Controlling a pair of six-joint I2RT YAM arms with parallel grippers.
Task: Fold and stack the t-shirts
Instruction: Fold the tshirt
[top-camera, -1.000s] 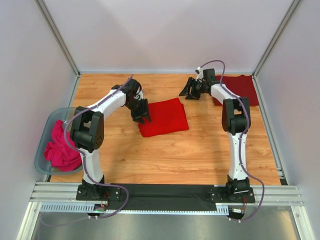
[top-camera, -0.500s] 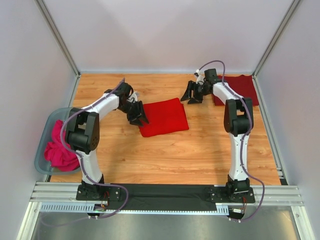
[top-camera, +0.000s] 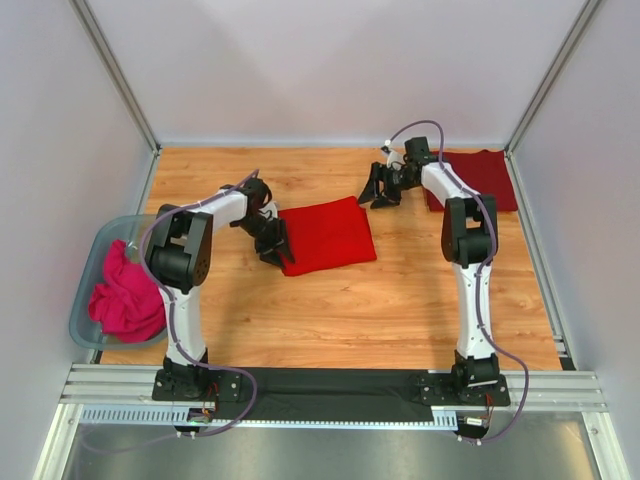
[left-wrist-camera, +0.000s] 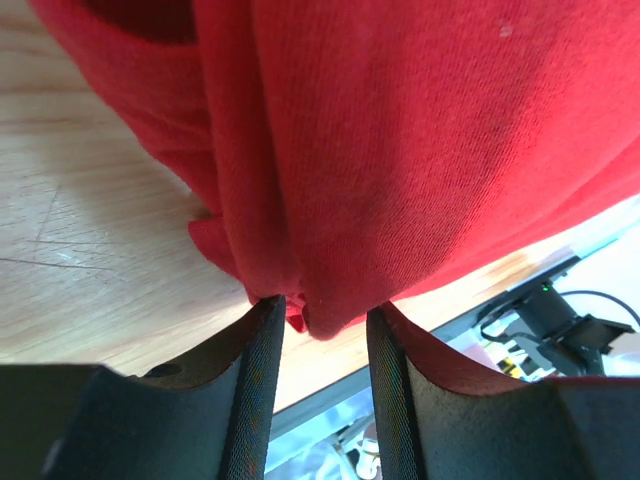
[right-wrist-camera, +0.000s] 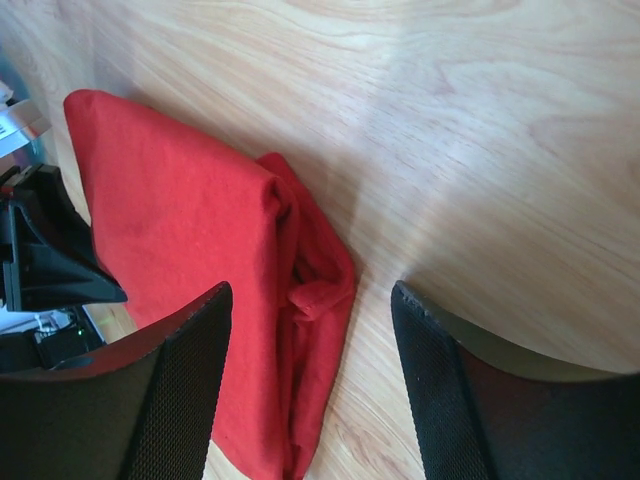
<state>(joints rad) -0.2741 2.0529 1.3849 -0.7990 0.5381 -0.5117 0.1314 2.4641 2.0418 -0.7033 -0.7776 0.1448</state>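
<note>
Moved since a second ago: the left pincer (top-camera: 272, 246) has slid along the left edge of the bright red t-shirt (top-camera: 330, 232) to its near-left corner; the right pincer (top-camera: 381, 187) has barely shifted and has spread wider.
Bin (top-camera: 88, 262): near left, off the surface's (top-camera: 350, 315) edge, holding crumpled pink cloth (top-camera: 125, 300).
Left pincer: half-narrow, jaws bracketing the folded corner; cannot tell whether it truly bites.
Bright red t-shirt: folded, flat mid-surface, layers bunched at the right edge.
Right pincer: wide, holding nothing, hovering just beyond the shirt's far-right corner.
Maroon t-shirt (top-camera: 488, 176): folded, far right corner, well apart.
Step, as judged: carry the red shirt onto the maroon one.
Doing it well: catch every layer at both corners before lifting, keep the arms level, and lay it square.
</note>
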